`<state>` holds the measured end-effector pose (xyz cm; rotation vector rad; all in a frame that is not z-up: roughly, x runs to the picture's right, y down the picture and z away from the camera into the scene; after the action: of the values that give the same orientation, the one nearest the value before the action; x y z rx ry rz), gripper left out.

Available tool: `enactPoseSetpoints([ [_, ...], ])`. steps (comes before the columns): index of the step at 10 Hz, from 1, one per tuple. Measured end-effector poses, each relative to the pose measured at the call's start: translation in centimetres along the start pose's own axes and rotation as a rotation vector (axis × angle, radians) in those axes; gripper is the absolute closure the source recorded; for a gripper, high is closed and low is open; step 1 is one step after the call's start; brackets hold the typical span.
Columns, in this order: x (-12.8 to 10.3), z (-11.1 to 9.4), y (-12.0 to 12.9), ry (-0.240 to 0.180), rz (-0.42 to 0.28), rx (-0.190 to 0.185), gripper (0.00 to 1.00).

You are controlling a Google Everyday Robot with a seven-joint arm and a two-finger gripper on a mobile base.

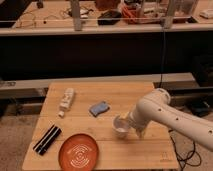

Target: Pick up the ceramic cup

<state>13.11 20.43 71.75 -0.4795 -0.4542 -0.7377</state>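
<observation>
The ceramic cup [120, 125], small, white and round, sits on the wooden table [105, 120] right of centre. My white arm comes in from the right, and my gripper [131, 127] is right at the cup's right side, touching or nearly touching its rim. The arm's bulk only partly hides the fingers. The cup looks upright, at or just above the tabletop.
An orange plate [79, 151] lies at the front, a black flat object [47, 139] at the front left, a white bottle-like object [66, 101] at the back left, and a blue-grey sponge [99, 108] near the middle. A shelf with clutter runs behind the table.
</observation>
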Motion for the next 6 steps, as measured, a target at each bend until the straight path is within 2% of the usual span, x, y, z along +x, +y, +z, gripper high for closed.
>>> enactPoseSetpoints([
  [6, -0.03, 0.29, 0.51, -0.008, -0.022, -0.014, 0.20],
])
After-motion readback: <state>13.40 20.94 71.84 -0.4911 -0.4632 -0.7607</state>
